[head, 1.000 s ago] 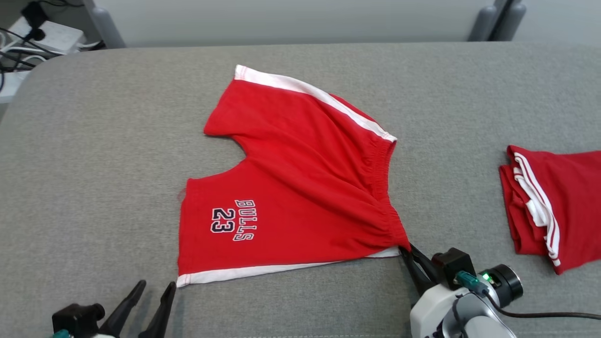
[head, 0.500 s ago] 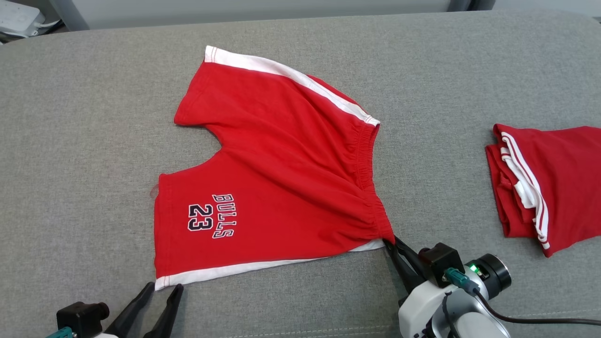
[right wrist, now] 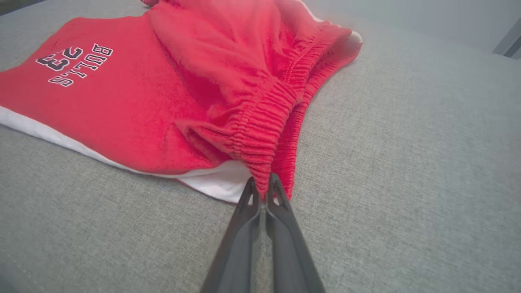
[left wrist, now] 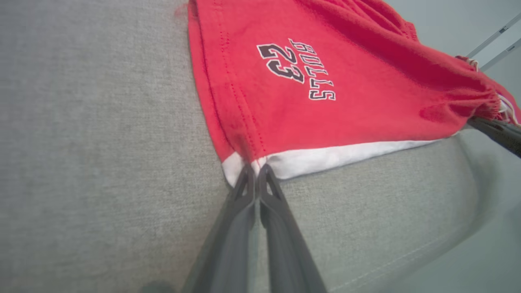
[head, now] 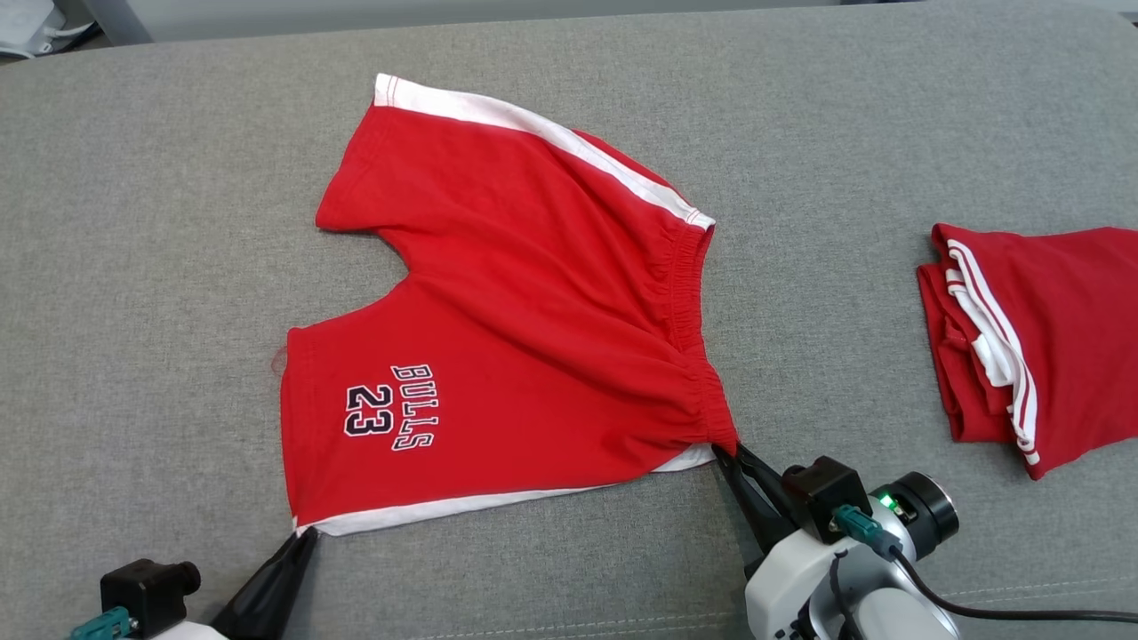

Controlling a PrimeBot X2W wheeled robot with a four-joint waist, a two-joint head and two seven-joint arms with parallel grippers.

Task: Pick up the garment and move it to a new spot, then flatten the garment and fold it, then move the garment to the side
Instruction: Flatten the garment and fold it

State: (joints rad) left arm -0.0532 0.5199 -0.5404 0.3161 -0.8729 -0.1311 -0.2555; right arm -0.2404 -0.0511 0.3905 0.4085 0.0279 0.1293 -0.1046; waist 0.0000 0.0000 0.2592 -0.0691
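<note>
As the garment (head: pixel 516 329) lies spread on the grey cushion (head: pixel 133 222), you hold it at two corners.
Head view: your left gripper (head: pixel 305 535) clamps the white-trimmed hem corner, your right gripper (head: pixel 723 452) the waistband end; a folded red garment (head: pixel 1040 329) lies well apart. Left wrist view: fingers (left wrist: pixel 240 203) closed on white trim. Right wrist view: fingers (right wrist: pixel 285 211) closed on gathered elastic.

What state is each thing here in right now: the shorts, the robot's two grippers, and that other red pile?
red shorts, spread out unfolded on the grey surface, bunched near the waistband.
left gripper, shut on the shorts' white-trimmed leg corner.
right gripper, shut on the near end of the waistband.
second red garment, folded, lying apart at the right.
</note>
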